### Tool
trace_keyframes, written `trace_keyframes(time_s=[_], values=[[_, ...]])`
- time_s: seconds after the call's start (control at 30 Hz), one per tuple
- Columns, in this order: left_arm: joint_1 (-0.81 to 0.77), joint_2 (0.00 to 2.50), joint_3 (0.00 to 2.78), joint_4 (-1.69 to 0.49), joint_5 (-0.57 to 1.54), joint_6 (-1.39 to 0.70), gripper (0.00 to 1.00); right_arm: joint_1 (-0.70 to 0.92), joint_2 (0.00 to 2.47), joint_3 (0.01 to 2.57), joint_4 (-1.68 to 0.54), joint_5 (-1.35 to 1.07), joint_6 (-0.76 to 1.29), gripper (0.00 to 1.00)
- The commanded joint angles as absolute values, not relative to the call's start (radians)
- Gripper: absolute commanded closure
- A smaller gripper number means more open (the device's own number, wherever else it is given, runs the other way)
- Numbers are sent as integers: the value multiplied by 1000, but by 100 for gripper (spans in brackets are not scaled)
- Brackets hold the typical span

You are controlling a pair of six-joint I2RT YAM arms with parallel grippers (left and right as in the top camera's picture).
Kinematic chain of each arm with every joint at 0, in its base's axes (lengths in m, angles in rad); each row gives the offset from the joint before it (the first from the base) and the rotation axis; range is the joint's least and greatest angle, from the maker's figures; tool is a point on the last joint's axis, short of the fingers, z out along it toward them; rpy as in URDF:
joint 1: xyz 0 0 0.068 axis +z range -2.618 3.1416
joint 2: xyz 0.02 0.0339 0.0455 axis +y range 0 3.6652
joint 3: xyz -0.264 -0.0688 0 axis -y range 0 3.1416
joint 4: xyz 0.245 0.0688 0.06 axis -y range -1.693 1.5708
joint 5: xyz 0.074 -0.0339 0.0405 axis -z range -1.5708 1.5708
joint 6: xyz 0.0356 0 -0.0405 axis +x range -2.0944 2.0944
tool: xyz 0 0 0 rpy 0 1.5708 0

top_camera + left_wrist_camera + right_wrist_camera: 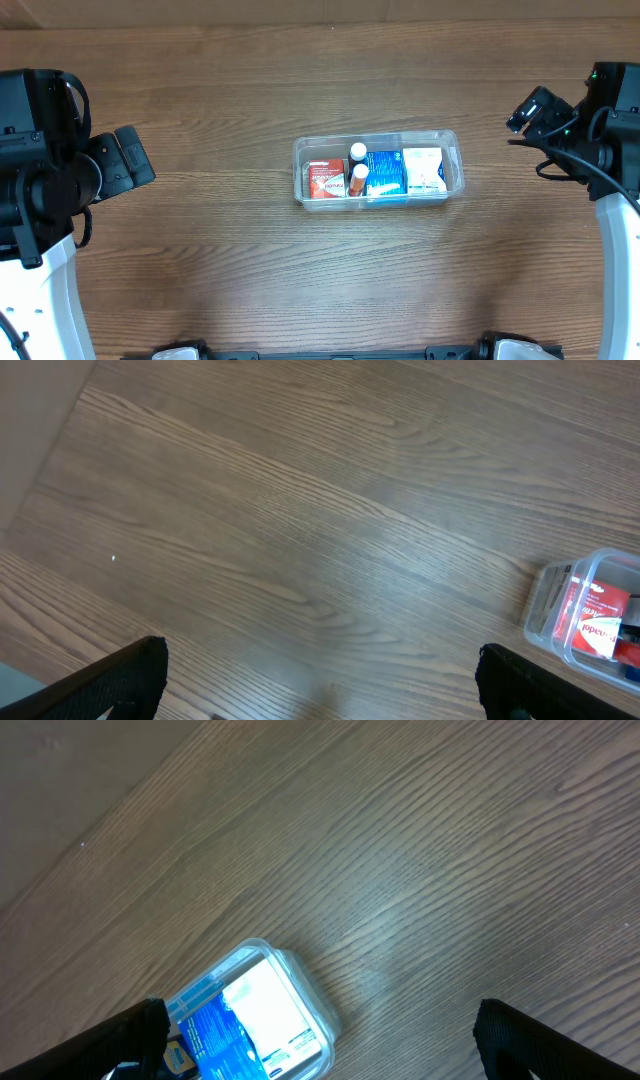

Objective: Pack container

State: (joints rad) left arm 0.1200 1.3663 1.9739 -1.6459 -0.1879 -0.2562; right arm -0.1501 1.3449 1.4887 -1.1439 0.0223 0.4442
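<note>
The clear plastic container [452, 143] sits at the middle of the wooden table. It holds a red box [326, 178], one orange and one dark blue small bottle with white caps [359, 172], a blue box [384, 172] and a white box [424, 168]. My left gripper [128, 158] is open and empty at the far left, well away from the container. My right gripper [538, 110] is open and empty at the far right. The left wrist view shows the container's end [555, 595] with the red box [598, 622]. The right wrist view shows its other end [318, 1005] with the white box [268, 1010] and blue box [222, 1038].
Bare wooden tabletop [220, 260] surrounds the container on all sides. A pale wall or edge runs along the far side of the table [300, 10]. The arms' white bases stand at the front left [45, 300] and front right [615, 290].
</note>
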Motion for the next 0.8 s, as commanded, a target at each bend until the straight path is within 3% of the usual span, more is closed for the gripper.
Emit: trace_keyframes(time_s=[0.0, 0.77], values=[[125, 1363, 1985, -1645, -183, -270, 0, -150, 1337, 1499, -1138, 20, 445, 0], [96, 1294, 1985, -1645, -183, -270, 0, -150, 1337, 1499, -1138, 20, 445, 0]])
